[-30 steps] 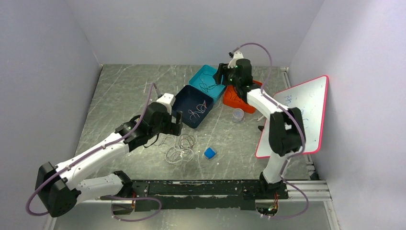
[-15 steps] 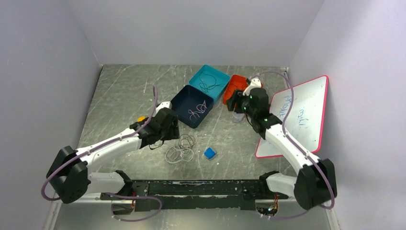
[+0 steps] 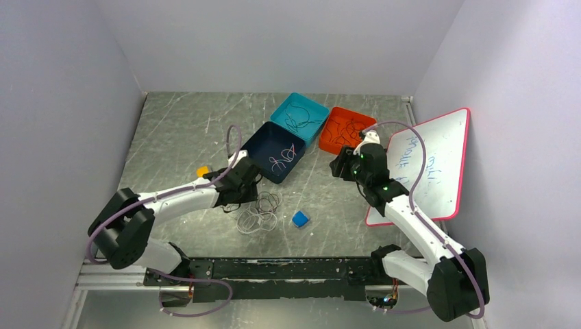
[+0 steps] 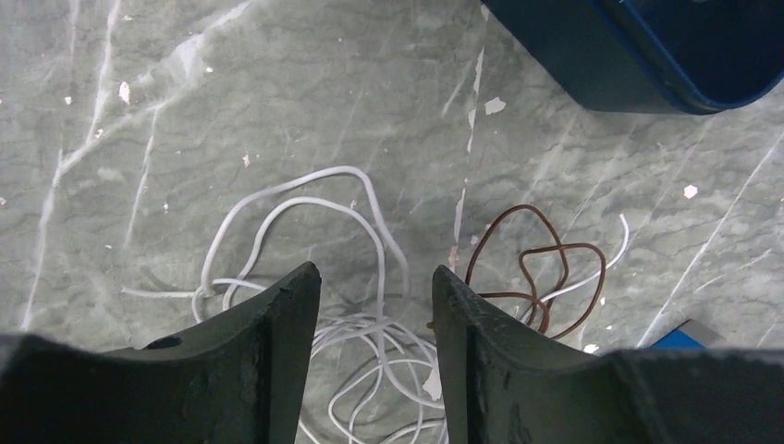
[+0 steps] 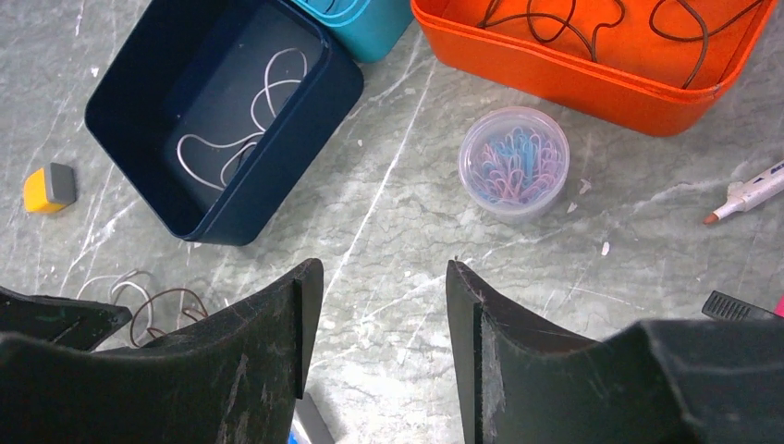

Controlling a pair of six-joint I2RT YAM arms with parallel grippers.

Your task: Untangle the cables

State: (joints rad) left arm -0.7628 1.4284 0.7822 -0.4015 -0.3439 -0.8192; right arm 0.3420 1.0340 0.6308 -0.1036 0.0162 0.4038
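A tangle of thin cables (image 3: 259, 211) lies on the table in front of the trays. In the left wrist view it shows as whitish loops (image 4: 305, 208) and a brown loop (image 4: 536, 268). My left gripper (image 3: 253, 195) is open just above the pile's left edge, and white strands show between its jaws (image 4: 376, 270). My right gripper (image 3: 338, 166) is open and empty over bare table (image 5: 384, 264). The navy tray (image 3: 264, 145) holds a whitish cable (image 5: 240, 129). The teal tray (image 3: 299, 115) and the orange tray (image 3: 346, 130) hold dark cables.
A clear cup of paper clips (image 5: 514, 162) stands in front of the orange tray. A blue block (image 3: 300, 218) lies right of the pile, and a yellow eraser (image 3: 203, 171) left of the navy tray. A whiteboard (image 3: 431, 164) leans at the right, with a marker (image 5: 749, 192) near it.
My right arm has pulled back from the trays at the rear to the table in front of the orange tray. My left gripper has come down onto the cable pile.
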